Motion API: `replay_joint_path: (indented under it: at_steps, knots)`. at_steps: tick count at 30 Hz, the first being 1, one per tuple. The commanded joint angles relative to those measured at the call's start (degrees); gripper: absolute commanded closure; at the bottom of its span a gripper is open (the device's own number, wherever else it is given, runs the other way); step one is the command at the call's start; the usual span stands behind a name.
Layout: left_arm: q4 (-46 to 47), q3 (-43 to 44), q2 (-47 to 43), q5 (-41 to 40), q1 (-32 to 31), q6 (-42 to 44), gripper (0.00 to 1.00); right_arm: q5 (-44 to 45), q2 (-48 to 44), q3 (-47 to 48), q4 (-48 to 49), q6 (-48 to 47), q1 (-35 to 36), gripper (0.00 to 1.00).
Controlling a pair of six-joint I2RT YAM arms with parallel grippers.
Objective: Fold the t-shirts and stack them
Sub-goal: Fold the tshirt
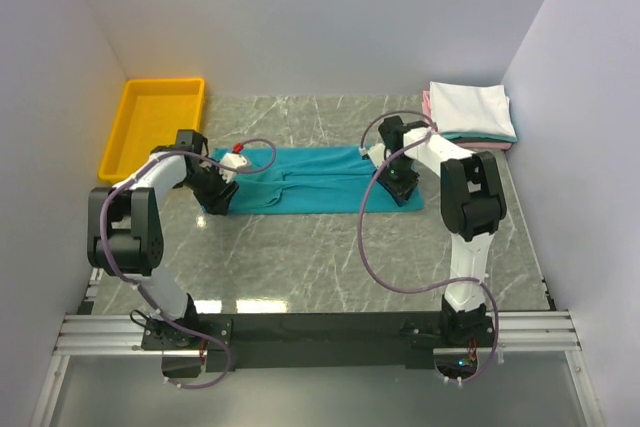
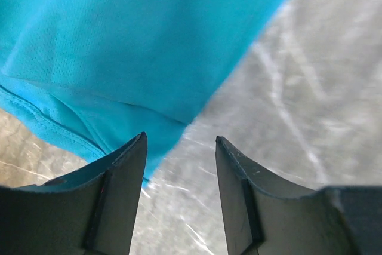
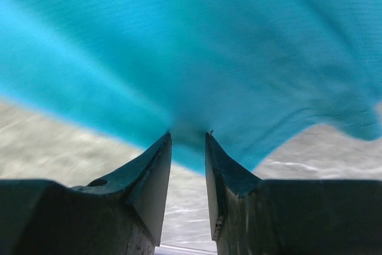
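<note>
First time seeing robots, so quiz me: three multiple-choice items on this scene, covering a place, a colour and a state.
1. Where is the yellow bin? A far right corner; B far left corner; C between the arms.
2. The top t-shirt of the folded stack is: A white; B black; C yellow.
3. The left gripper is: A shut on the bin; B shut on a white shirt; C open.
B: it sits far left. A: white cloth tops the stack. C: bare table shows between its fingers.
</note>
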Motion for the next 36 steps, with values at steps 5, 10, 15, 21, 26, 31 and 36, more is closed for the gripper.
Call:
replay_joint_path:
  at_steps: [5,10,15,21,26,31,36]
  knots:
    - [-0.80,4.11,-9.79,8.90,-0.17,-10.06,0.44,-9.09,-7.04,12.75,-3.45,-0.02,-1.05,0.62]
    - [6.51,3.66,-6.55,6.44,-1.05,-26.58,0.46,-2.42,4.26,24.52,0.51,3.23,-0.96,0.68]
    - [16.35,0.41,-6.37,-1.20,-2.45,-40.39,0.61,1.72,13.42,33.14,2.27,4.65,-0.79,0.75]
    - [16.36,1.20,-1.63,-5.16,-4.21,-46.90,0.74,5.51,16.25,29.13,3.24,2.98,-0.52,0.82]
    - [16.01,2.34,2.67,-7.18,-5.62,-50.68,0.76,5.07,14.85,22.28,2.36,1.05,-0.61,0.85]
    - [15.66,7.68,7.94,-10.35,-5.79,-52.01,0.78,2.79,11.52,15.68,-3.61,-2.64,0.44,0.88]
    - [14.26,22.26,20.41,-14.48,-5.71,-47.02,0.78,-1.95,2.47,0.84,-5.46,-4.14,2.73,0.90]
